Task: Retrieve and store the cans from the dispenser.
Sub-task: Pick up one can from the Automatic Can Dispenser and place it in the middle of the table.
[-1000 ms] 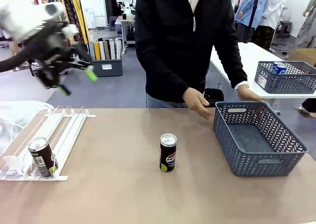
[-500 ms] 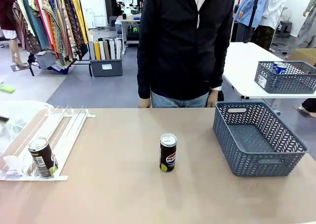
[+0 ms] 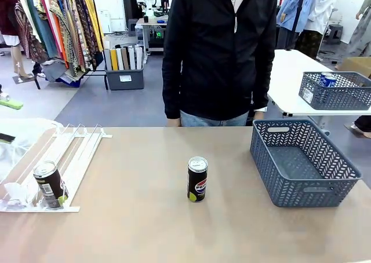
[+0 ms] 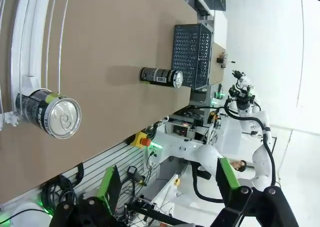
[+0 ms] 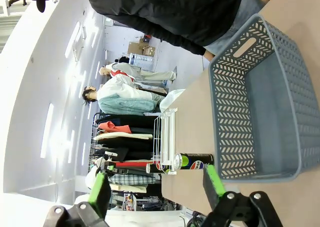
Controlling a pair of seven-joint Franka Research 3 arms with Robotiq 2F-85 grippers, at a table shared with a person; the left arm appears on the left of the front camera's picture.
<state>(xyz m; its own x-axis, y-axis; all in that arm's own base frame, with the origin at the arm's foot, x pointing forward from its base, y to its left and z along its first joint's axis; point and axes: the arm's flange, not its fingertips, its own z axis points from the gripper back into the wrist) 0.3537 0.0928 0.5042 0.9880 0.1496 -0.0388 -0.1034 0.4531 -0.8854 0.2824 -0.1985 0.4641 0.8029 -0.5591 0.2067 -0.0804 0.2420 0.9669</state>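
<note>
My left hand (image 4: pixel 167 179) had its fingers spread wide with nothing between them, off the counter (image 3: pixel 145 228). The dispenser can (image 4: pixel 50 114) sat well ahead of it, at the low end of the dispenser (image 4: pixel 27 37) against the stop. In the front view that can (image 3: pixel 49 185) stood tilted in a lane of the white rack (image 3: pixel 72 153) at the counter's left side. It was dark with green marks, and I couldn't read its print. My right hand (image 5: pixel 156 184) was spread too and held nothing. It looked past the grey-blue basket (image 5: pixel 260 102), with the Pepsi can (image 5: pixel 195 161) and the rack (image 5: pixel 165 132) beyond, well apart from its fingers. The Pepsi can (image 3: pixel 197 179) stood upright mid-counter, between rack and basket (image 3: pixel 304 161), touching neither. It was black with the round Pepsi logo and a yellow-green patch low on the side; the left wrist view showed a white barcode panel on it (image 4: pixel 161 77). A person (image 3: pixel 217 48) stood at the far edge.
</note>
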